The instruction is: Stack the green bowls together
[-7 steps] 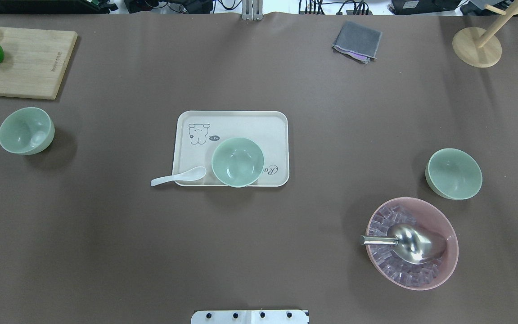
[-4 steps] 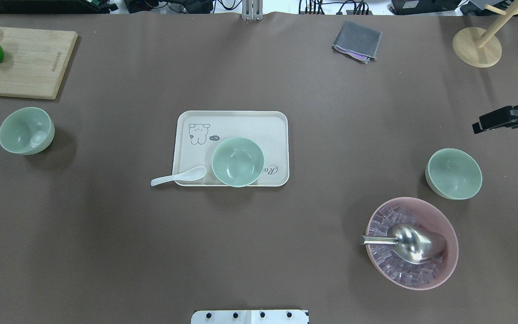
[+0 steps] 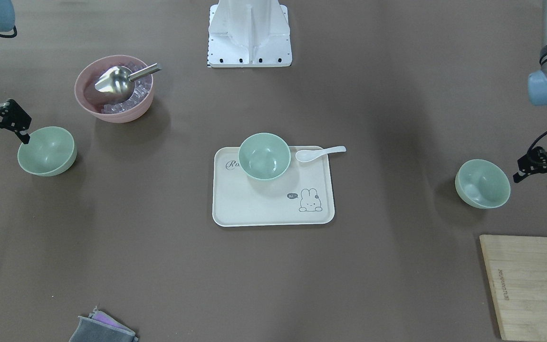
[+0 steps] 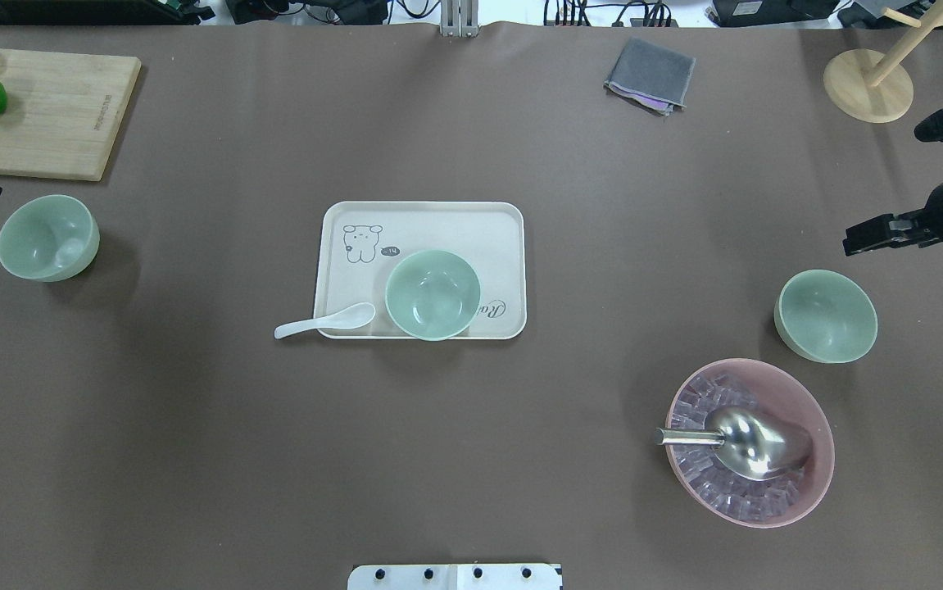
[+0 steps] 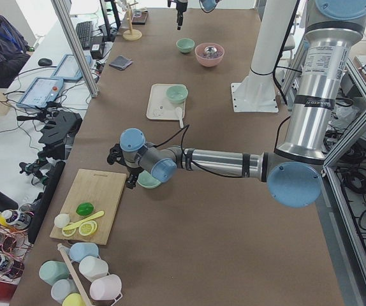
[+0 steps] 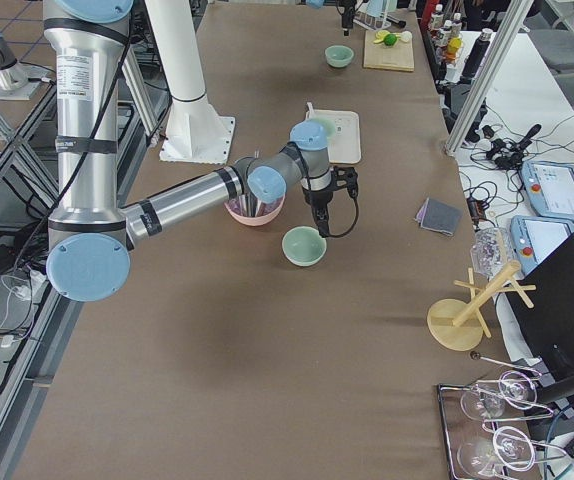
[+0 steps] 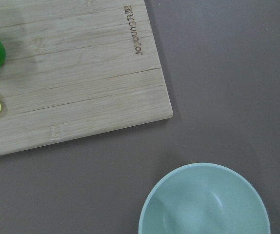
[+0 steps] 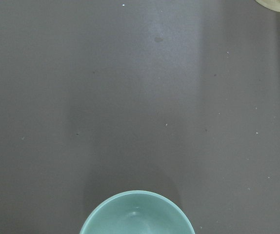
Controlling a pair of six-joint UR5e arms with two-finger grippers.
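Brown-covered table flanked by aluminium frame posts and a white side desk

A smooth, matt, plastic-like finish is shown by the green bowls, with only soft highlights inside. The table is covered by a dull brown sheet; whether paper or cloth cannot be told. The tray is seen as matt cream plastic with a printed drawing. A glossy white surface is seen on the spoon. The scoop is polished, mirror-bright metal. The pink bowl is matt and filled with clear, glassy cubes. Pale wood grain is shown by the board. The grey cloth looks soft.
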